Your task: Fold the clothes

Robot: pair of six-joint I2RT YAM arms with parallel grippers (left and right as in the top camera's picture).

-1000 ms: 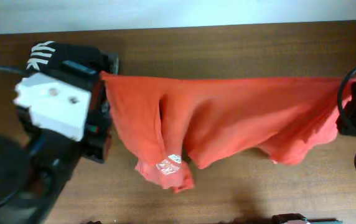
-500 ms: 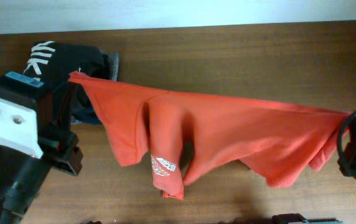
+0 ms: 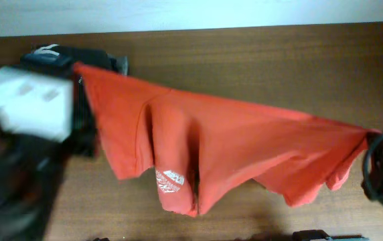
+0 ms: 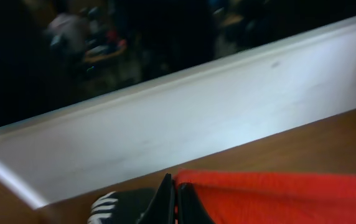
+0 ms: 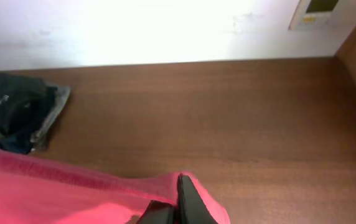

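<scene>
Since a second ago the orange-red T-shirt (image 3: 232, 154) has changed from a level band across the centre of the overhead frame to a slope running from upper left down to the right edge; the left arm's white housing (image 3: 27, 100) has moved up to the upper left and now hides part of the black garment with white letters (image 3: 91, 55); the white logo patch (image 3: 169, 181) hangs lower, at bottom centre. One T-shirt, stretched above the wooden table (image 3: 258, 60); two grippers; one black garment; one grey folded piece (image 3: 121, 65) beneath it. The left gripper (image 4: 175, 200) is clamped tight on the shirt's upper-left corner; the right gripper (image 5: 177, 208) is pinched closed on its far-right edge.
</scene>
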